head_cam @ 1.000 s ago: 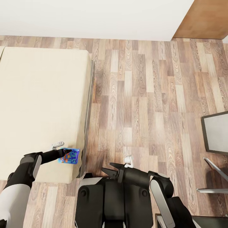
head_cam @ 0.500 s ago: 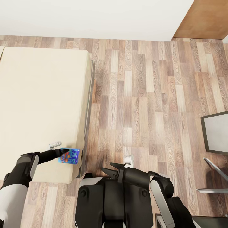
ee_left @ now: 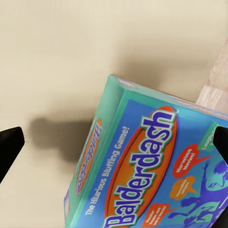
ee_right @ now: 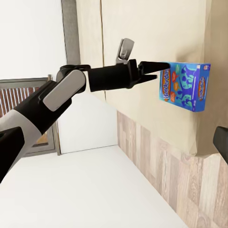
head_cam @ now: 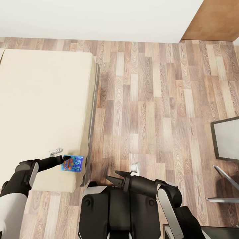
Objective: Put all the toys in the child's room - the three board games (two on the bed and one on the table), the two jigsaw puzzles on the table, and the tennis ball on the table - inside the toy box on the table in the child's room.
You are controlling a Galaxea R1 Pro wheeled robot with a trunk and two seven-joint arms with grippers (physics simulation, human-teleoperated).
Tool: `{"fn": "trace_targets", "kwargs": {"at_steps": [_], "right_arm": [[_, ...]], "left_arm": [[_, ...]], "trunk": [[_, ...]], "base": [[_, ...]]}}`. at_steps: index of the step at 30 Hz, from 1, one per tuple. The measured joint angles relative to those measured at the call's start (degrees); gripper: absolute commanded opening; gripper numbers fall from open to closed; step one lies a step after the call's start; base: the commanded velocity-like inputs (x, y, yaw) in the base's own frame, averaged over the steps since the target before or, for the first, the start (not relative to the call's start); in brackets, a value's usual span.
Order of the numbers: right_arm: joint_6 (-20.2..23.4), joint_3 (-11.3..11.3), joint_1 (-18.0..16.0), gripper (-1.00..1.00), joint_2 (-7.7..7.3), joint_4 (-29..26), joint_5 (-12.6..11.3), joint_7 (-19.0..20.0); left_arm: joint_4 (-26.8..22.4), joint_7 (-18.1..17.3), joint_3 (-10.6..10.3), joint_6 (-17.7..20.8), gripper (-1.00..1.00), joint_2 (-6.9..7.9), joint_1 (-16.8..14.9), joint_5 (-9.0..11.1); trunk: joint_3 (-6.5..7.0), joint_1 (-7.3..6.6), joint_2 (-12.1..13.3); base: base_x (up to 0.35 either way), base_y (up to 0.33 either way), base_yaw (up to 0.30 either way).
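At the bed's (head_cam: pixel 43 109) near corner, by its floor-side edge, the left gripper (head_cam: pixel 67 158) draws back from the blue board game (head_cam: pixel 72 163), its fingers spread apart around the box's end.

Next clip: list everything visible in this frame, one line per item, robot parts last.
board game: one, blue-teal "Balderdash" box, on the bed's near corner by its edge
bed: one, beige mattress, left of view
floor: wood planks, centre and right
wall: white, far side
table: grey top, partly seen at right edge
left gripper: one, black, open, fingers at the board game's edge
right gripper: one, black, held over the floor by the trunk
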Motion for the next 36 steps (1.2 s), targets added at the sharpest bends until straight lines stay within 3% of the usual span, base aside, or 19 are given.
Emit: {"fn": "trace_targets", "kwargs": {"at_steps": [24,36], "right_arm": [[0.0,0.03,-0.04,1.0,-0.04,-0.02,0.0,0.13],[0.0,0.0,-0.02,1.0,-0.06,-0.02,0.0,0.25]], "left_arm": [[-0.19,-0.51,0.33,-0.04,1.0,2.49,0.0,0.72],[-0.42,-3.11,6.54,0.18,1.0,3.95,0.0,0.66]], "trunk": [[0.0,0.0,0.0],[0.0,0.0,0.0]], "base": [[0.0,0.0,0.0],[0.0,0.0,0.0]]}}
